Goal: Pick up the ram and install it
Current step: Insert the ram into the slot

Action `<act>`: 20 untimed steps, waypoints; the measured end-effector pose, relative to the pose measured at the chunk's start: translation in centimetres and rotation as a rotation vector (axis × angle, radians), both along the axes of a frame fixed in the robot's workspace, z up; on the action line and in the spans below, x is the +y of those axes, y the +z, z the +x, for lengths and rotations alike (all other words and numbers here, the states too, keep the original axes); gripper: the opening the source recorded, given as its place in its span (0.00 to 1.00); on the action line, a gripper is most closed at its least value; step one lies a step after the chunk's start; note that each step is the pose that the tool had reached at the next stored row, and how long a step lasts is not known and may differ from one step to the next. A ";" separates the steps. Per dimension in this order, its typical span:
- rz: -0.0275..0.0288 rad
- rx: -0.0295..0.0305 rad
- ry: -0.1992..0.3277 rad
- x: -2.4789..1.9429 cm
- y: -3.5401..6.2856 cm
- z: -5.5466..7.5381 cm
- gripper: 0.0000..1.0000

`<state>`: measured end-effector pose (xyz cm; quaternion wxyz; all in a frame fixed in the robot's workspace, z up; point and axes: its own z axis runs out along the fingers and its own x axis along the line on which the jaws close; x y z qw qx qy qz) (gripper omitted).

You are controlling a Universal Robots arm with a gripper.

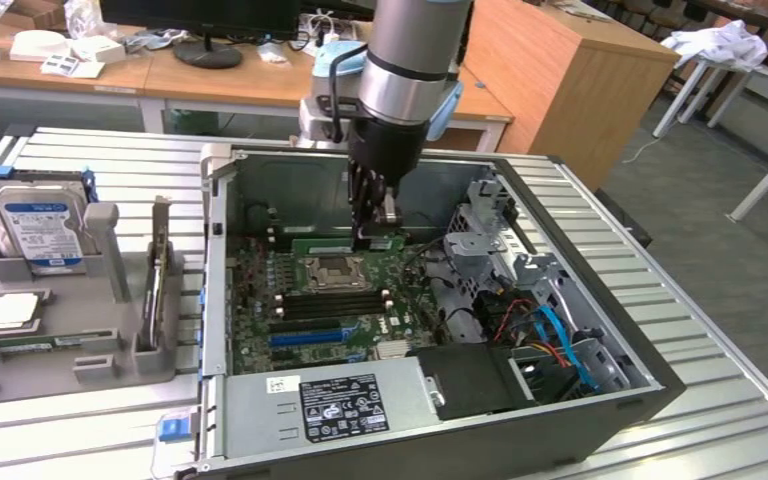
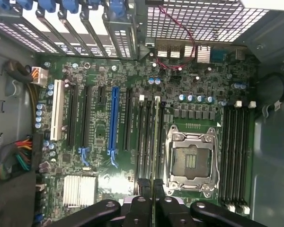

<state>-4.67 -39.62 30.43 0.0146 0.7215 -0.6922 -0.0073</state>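
Gripping the ram (image 1: 324,243), tool (image 1: 379,232) low inside case (image 1: 291,175), CPU socket (image 1: 333,272) just beside, drive cage (image 1: 484,235) near, ram's lower edge hidden

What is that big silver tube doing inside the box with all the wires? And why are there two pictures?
The silver tube is a robot arm. One picture comes from a camera standing off to the side, the other from a camera on the arm's wrist, looking into the box. The box is an open computer case lying on a metal table. At the arm's tip is its end effector, a pinching hand. It is shut on the ram, a thin green memory stick, down by the green board next to the square processor socket. On the exterior view's left, a hard drive stands in a grey holder.
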 end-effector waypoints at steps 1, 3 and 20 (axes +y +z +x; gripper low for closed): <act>0.0001 -0.0002 -0.001 0.00 -0.20 -0.1 0.13; -0.0002 -0.0004 -0.003 0.00 -0.55 -0.1 0.13; -0.0007 -0.0011 -0.008 -0.02 -3.64 -0.5 0.13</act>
